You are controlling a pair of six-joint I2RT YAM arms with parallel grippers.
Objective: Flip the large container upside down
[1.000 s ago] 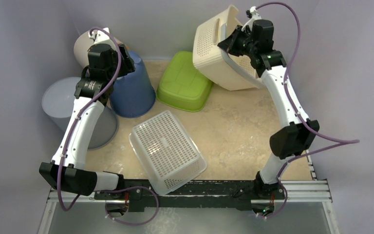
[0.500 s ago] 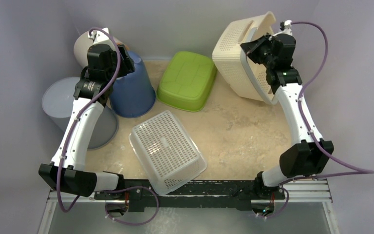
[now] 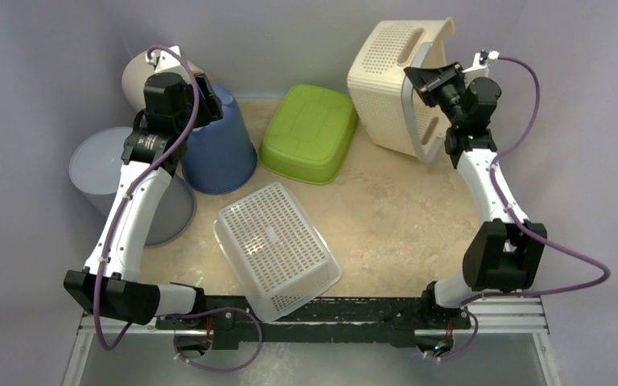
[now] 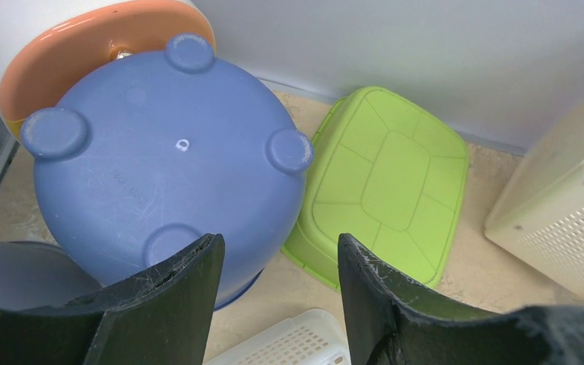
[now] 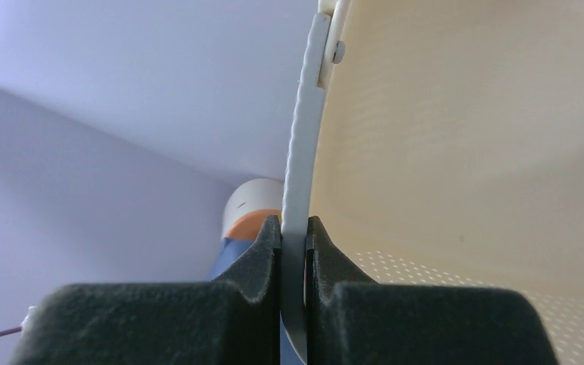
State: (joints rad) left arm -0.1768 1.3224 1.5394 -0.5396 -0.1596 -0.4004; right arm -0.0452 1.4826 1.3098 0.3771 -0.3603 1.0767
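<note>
The large container is a cream perforated basket [image 3: 382, 76] with a grey swing handle [image 3: 409, 112], tipped on its side at the back right with its mouth facing right. My right gripper [image 3: 428, 80] is shut on that handle. In the right wrist view the gripper [image 5: 294, 228] has both pads pressed on the grey handle strip [image 5: 304, 137], with the cream basket wall [image 5: 464, 137] to the right. My left gripper [image 3: 201, 88] hangs open and empty above the upturned blue bucket [image 3: 219, 149]; it also shows in the left wrist view [image 4: 281, 247].
An upturned green tub [image 3: 307, 133] lies at the back centre. An upturned white perforated basket [image 3: 278, 245] lies near the front. A grey bucket [image 3: 100, 165] and a white-and-orange container [image 3: 141, 76] stand at the left. The enclosure walls are close behind the cream basket.
My right arm has swung right with the cream basket held by its handle, carrying it a little way towards the back right corner. The left arm has not moved.
</note>
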